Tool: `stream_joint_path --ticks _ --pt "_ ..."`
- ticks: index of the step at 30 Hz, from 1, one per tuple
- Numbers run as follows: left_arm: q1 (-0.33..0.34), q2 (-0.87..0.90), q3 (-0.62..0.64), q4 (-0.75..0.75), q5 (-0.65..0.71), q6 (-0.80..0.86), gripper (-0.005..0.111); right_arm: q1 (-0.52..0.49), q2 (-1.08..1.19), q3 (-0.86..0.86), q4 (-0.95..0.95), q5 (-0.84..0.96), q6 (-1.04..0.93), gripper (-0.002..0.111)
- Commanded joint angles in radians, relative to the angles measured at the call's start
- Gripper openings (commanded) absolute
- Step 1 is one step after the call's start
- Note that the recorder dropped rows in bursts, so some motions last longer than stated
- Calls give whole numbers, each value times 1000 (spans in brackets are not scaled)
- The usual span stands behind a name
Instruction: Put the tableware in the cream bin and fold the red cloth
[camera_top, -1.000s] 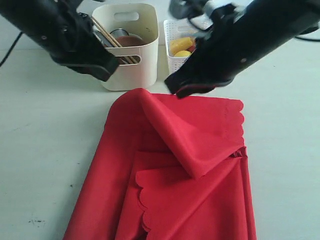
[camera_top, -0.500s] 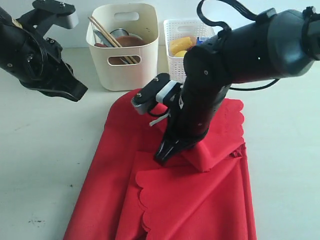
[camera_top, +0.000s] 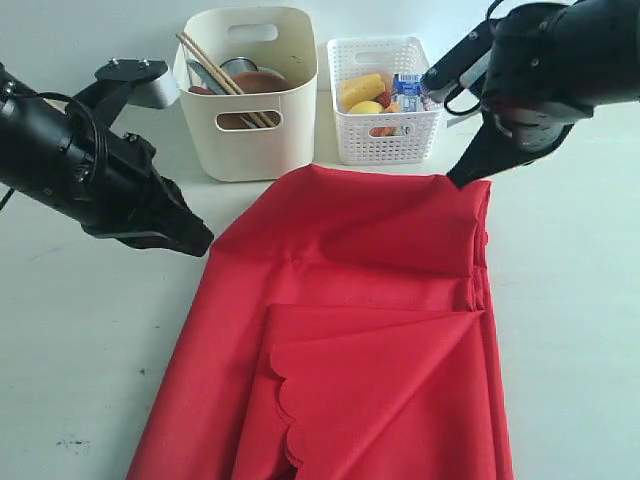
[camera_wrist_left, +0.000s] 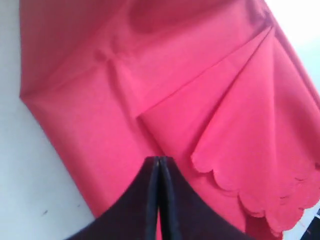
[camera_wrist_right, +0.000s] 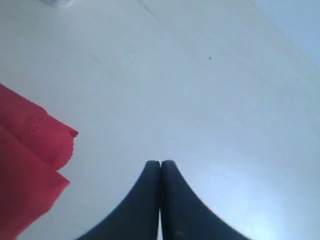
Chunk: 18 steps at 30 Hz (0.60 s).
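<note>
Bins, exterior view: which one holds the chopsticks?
The cream bin, smooth-walled, on the left; chopsticks stick out of it. The white lattice basket beside it holds food and a carton.

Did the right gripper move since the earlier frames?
Yes. The right gripper left the red cloth's middle for its far right corner, nearer the white basket.

The cloth (camera_top: 345, 250) lies before the bin (camera_top: 262, 148), with the basket (camera_top: 388, 146) right of the bin.
</note>
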Motion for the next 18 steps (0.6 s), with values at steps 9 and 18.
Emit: stream_joint_path --ticks 9,18 --pt "-201 322 37 -189 -184 170 1 40 -2 4 612 -200 -517 0" --pt "-290 348 37 -254 -97 192 1 40 159 4 601 -202 -517 0"
